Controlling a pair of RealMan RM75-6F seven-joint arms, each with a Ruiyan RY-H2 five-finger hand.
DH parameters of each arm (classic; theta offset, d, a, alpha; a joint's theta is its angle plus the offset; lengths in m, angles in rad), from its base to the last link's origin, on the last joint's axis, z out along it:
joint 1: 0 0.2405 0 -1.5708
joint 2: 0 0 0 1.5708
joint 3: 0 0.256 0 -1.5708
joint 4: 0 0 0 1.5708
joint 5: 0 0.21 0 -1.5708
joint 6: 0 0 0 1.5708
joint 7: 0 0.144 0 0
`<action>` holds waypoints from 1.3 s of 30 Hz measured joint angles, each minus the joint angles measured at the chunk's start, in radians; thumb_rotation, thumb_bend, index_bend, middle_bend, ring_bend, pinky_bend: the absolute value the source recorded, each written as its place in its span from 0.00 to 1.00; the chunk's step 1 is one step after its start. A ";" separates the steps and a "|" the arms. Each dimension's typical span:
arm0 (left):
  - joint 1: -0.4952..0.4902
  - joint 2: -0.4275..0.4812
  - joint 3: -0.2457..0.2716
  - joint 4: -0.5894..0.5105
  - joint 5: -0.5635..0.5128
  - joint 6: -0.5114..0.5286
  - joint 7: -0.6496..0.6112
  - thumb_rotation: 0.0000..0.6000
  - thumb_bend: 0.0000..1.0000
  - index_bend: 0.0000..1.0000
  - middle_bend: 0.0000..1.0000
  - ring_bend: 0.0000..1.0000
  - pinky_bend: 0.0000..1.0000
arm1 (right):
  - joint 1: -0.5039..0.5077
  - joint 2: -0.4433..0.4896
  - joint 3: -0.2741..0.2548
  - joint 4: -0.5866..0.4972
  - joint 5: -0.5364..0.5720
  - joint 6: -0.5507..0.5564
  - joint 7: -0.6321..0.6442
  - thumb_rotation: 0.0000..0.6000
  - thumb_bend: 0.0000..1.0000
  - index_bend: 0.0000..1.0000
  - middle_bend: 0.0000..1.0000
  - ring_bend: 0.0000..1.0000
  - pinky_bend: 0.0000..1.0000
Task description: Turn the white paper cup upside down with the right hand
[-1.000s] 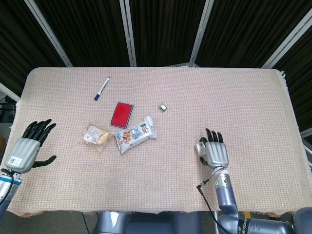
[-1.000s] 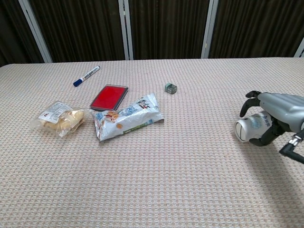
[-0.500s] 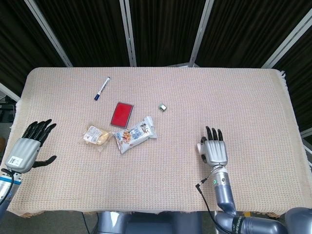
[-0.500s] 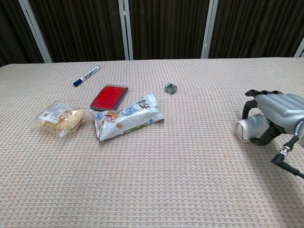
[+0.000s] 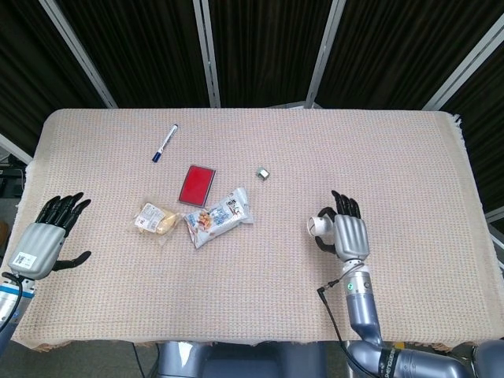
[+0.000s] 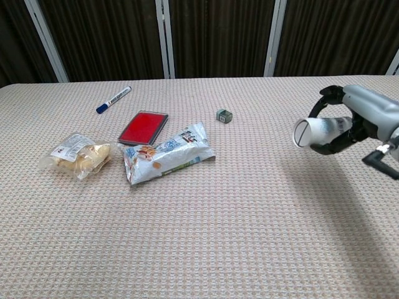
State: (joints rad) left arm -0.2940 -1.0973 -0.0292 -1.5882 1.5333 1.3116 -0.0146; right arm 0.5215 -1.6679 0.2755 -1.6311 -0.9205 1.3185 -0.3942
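Note:
My right hand (image 6: 349, 118) grips the white paper cup (image 6: 312, 131) and holds it above the tablecloth at the right. The cup lies sideways, its flat closed end facing left; its other end is hidden inside the hand. From the head view the cup (image 5: 320, 225) sticks out to the left of the right hand (image 5: 346, 235), whose fingers wrap over it. My left hand (image 5: 43, 239) rests open at the table's near left edge, holding nothing, and is outside the chest view.
A blue marker (image 6: 113, 99), a red flat case (image 6: 143, 128), a snack bag (image 6: 167, 154) and a clear packet of buns (image 6: 76, 156) lie on the left half. A small grey cube (image 6: 224, 114) sits mid-table. The woven tablecloth (image 6: 249, 237) covers the table.
The right hand has lifted the cup off the tablecloth and carried it up and slightly left. The left hand has not moved.

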 measured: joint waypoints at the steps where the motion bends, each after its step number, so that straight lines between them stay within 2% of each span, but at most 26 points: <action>1: 0.000 0.000 0.000 0.000 0.000 0.000 0.000 1.00 0.16 0.00 0.00 0.00 0.00 | -0.004 0.007 0.015 -0.016 0.010 -0.013 0.035 1.00 0.15 0.41 0.03 0.00 0.00; 4: 0.001 -0.001 0.000 0.000 0.000 0.002 0.002 1.00 0.16 0.00 0.00 0.00 0.00 | -0.019 0.029 0.066 -0.069 0.070 -0.075 0.163 1.00 0.14 0.41 0.03 0.00 0.00; 8: 0.001 -0.001 0.000 0.001 0.001 0.003 0.002 1.00 0.16 0.00 0.00 0.00 0.00 | -0.037 0.054 0.131 -0.120 0.204 -0.212 0.344 1.00 0.13 0.42 0.03 0.00 0.00; 12: 0.001 -0.002 0.000 0.002 0.000 0.003 0.003 1.00 0.16 0.00 0.00 0.00 0.00 | -0.040 0.051 0.161 -0.110 0.284 -0.308 0.441 1.00 0.12 0.41 0.03 0.00 0.00; 28: 0.001 -0.002 -0.001 0.001 -0.001 0.003 0.005 1.00 0.16 0.00 0.00 0.00 0.00 | -0.043 0.041 0.114 -0.040 0.317 -0.274 0.422 1.00 0.13 0.39 0.01 0.00 0.00; 35: 0.001 -0.001 0.000 -0.001 -0.001 0.002 0.004 1.00 0.16 0.00 0.00 0.00 0.00 | -0.070 0.038 0.087 -0.039 0.295 -0.192 0.405 1.00 0.13 0.22 0.00 0.00 0.00; 39: 0.001 0.000 0.000 -0.001 -0.001 0.001 0.002 1.00 0.16 0.00 0.00 0.00 0.00 | -0.095 0.056 0.072 -0.077 0.269 -0.163 0.402 1.00 0.14 0.14 0.00 0.00 0.00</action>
State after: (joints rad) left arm -0.2931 -1.0975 -0.0293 -1.5891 1.5324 1.3130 -0.0125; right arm 0.4263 -1.6116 0.3471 -1.7077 -0.6515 1.1556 0.0080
